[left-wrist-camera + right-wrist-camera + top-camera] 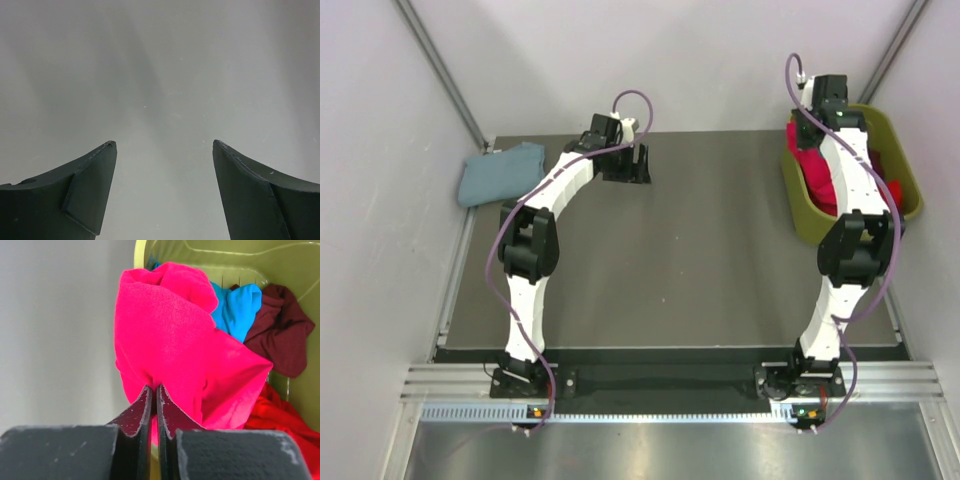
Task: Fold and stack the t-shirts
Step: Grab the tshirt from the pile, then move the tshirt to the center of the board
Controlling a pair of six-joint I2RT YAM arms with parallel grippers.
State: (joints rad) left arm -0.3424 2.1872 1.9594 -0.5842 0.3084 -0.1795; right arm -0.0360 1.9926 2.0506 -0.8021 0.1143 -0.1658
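A dusty blue-grey t-shirt (pixel 500 174) lies folded at the table's far left corner. My right gripper (pixel 154 388) is shut on a fold of the crimson-red t-shirt (pixel 170 335) and holds it over the olive-green bin (pixel 898 150) at the far right. In that bin lie a bright blue t-shirt (pixel 235 307), a maroon t-shirt (pixel 282 335) and a red t-shirt (pixel 280 415). The crimson shirt also shows in the top view (pixel 812 170). My left gripper (pixel 638 160) is open and empty near the table's far edge, right of the blue-grey shirt; its wrist view shows only the fingers (pixel 92 187) against the grey table top.
The dark table mat (pixel 700 260) spreads between the arms. White enclosure walls (pixel 380 200) stand close on the left, right and back. The bin sits against the right wall.
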